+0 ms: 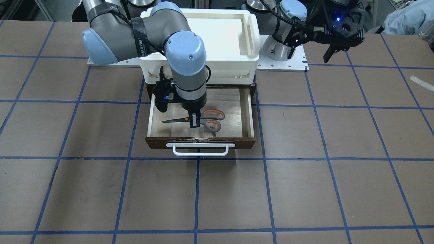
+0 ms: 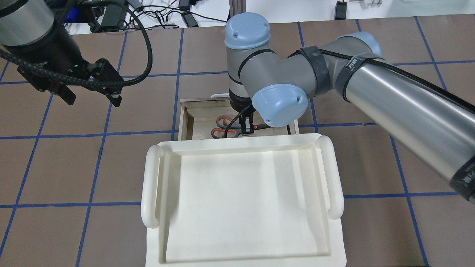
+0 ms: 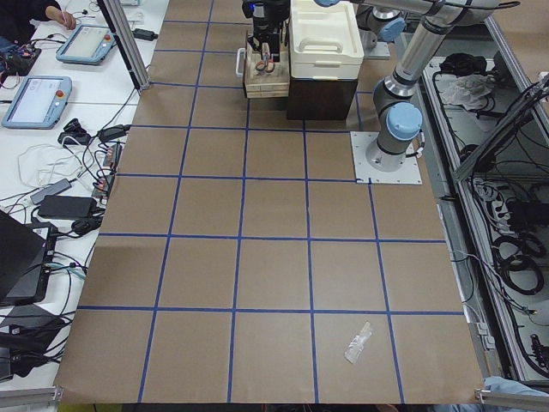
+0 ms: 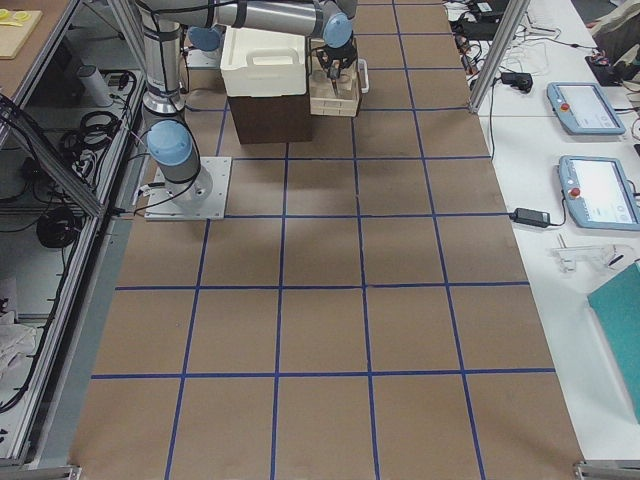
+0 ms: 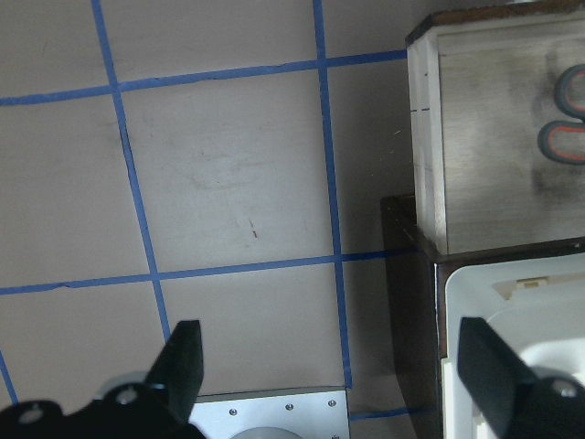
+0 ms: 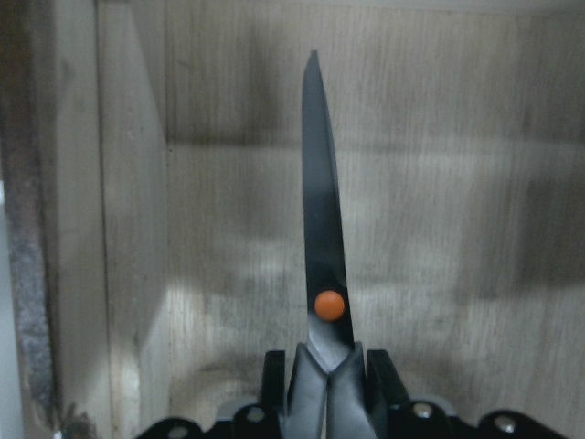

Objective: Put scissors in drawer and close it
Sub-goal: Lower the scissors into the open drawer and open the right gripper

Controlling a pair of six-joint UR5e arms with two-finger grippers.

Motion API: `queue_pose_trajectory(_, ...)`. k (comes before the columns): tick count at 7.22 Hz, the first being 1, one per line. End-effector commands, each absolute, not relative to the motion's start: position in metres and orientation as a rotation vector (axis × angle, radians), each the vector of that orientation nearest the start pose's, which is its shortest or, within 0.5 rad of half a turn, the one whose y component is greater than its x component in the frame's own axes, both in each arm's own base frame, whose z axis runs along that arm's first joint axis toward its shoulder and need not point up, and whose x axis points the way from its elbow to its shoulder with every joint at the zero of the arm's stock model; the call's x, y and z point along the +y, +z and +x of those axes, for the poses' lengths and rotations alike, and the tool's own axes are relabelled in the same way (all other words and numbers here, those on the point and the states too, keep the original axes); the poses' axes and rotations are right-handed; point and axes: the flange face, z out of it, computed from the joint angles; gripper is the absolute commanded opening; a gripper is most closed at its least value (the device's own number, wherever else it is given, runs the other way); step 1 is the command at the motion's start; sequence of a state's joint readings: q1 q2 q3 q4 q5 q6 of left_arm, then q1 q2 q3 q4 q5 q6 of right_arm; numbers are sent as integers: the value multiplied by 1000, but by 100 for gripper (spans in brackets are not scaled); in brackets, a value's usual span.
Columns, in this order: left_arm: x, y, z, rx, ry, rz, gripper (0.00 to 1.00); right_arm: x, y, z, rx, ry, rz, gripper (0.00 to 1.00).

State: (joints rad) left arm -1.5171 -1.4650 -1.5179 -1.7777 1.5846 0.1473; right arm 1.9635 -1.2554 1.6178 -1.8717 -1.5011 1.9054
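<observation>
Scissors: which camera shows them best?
Exterior front-facing: nearly the whole scissors show, blades to handles, inside the open drawer. Overhead shows the handles and part of the blades; the right wrist only the blades; the left wrist a sliver of handles; side views, specks.

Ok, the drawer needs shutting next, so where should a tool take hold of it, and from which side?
Probably the white bar handle on the drawer's dark front, from above on the side away from the robot: the bar lies level and stands off the front, leaving a gap behind it.
</observation>
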Motion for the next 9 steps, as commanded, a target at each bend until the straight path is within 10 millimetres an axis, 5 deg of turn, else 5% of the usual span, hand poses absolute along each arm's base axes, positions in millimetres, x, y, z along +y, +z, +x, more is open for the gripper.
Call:
queue_pose_trajectory(1,-444,542,-108,3128,79,147,100,-496,314,357,2304,143,2178,8)
queue_pose_trajectory(5,-443,543,-108,3128,79,147,100,-498,305,358,2318,153,2182,32)
queue_pose_trajectory(7,-443,543,-109,3128,79,149,100,-498,306,358,2318,152,2180,53)
queue_pose_trajectory(8,-443,543,-108,3128,79,147,100,-497,308,357,2337,151,2160,93)
queue_pose_trajectory(9,-443,543,-108,3128,79,147,100,-500,319,358,2327,140,2140,100)
